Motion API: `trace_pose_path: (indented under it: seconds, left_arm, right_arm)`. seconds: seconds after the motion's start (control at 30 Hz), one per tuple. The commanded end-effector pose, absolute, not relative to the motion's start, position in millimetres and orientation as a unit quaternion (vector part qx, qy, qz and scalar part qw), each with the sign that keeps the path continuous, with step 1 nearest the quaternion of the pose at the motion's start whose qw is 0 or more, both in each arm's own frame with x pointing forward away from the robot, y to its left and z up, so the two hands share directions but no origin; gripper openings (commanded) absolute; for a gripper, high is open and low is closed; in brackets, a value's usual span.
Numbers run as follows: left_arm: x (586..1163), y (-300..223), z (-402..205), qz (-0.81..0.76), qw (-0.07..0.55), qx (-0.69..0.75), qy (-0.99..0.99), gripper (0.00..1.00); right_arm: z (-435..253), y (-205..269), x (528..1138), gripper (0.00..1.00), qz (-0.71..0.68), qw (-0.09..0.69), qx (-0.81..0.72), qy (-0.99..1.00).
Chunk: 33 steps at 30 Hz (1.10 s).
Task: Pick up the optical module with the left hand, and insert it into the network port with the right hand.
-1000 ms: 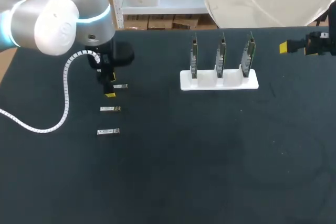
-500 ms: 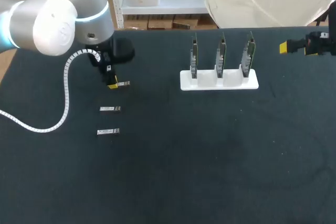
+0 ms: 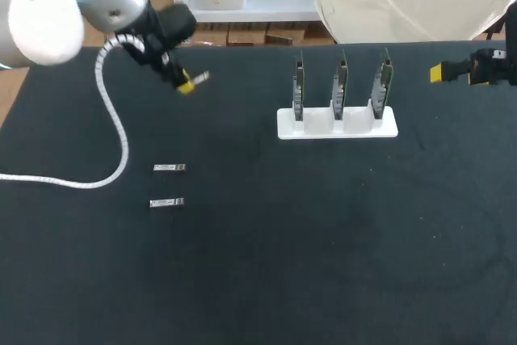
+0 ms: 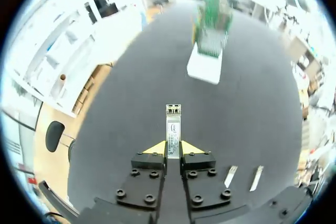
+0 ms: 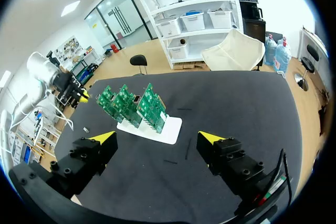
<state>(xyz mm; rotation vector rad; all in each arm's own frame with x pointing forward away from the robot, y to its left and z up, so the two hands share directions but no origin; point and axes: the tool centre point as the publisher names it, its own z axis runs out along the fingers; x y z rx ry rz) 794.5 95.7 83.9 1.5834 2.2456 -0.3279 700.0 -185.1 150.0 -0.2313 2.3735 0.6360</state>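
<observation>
We find the optical module (image 4: 173, 123) pinched by its tail in the left claw (image 4: 172, 148) above the table (image 3: 323, 240), right claw (image 5: 156, 139) spread; judged light, rigid, slick, so regrip its flat mid-body sides.

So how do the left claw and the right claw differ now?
The left claw is shut on a module; the right claw is open and empty. The left claw is over the table's left side; the right claw is at its right edge. Both have yellow tips.
</observation>
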Motion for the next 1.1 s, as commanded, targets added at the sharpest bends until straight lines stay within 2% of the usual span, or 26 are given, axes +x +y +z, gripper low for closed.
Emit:
trace_pose_path:
  seconds: [0.03, 0.27, 0.9, 1.1]
  left_arm:
    - [793, 100, 132, -0.248, 0.314, 0.462, 0.791, 0.00]
    - [796, 88, 186, -0.300, 0.389, 0.422, 0.762, 0.00]
    - [793, 88, 187, -0.303, 0.396, 0.418, 0.759, 0.00]
    - [799, 50, 204, -0.337, 0.436, 0.448, 0.704, 0.00]
  right_arm:
    - [150, -185, 700, 1.00, 0.243, 0.330, -0.088, 0.908]
    - [150, -185, 700, 1.00, 0.243, 0.330, -0.088, 0.908]
    - [150, -185, 700, 1.00, 0.243, 0.330, -0.088, 0.908]
    - [150, -185, 700, 1.00, 0.243, 0.330, -0.088, 0.908]
